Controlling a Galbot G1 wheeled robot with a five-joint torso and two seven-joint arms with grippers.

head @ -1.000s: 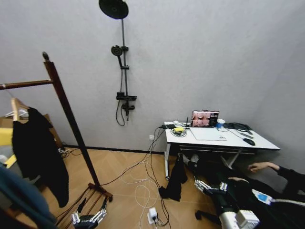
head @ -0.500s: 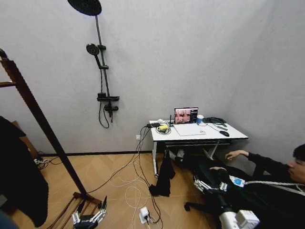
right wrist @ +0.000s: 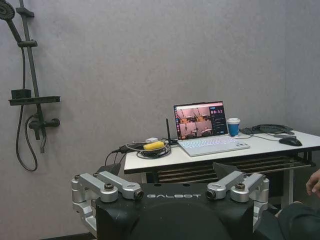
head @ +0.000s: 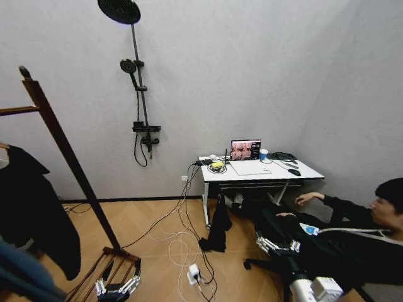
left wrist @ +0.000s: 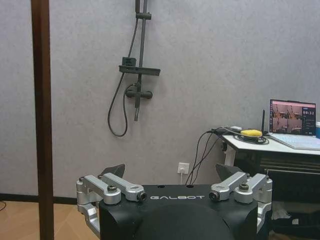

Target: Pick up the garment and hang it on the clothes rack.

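The clothes rack (head: 69, 163) stands at the left in the head view, a dark reddish-brown post with a ball top, a bar running off to the left and a slatted base. Its post (left wrist: 41, 120) also crosses the left wrist view. A black shirt (head: 34, 211) hangs from the bar. A dark teal-blue piece of cloth, seemingly the garment (head: 25, 278), fills the lower left corner, mostly cut off. My left gripper (head: 116, 288) (left wrist: 171, 171) hangs low near the rack's base, open and empty. My right gripper (head: 275, 245) (right wrist: 167, 169) is low on the right, open and empty.
A black shower rail (head: 140, 94) is fixed to the grey wall. A white desk (head: 302, 173) with a laptop (head: 245, 150) stands at the right, dark cloth (head: 219, 228) hanging at its leg. Cables and a power strip (head: 195, 274) lie on the wooden floor. A person (head: 352, 233) sits low beside the desk.
The whole head view swung right, then partly back left, so the rack and black shirt show more than half a second ago. Both grippers hold the same low, open pose.
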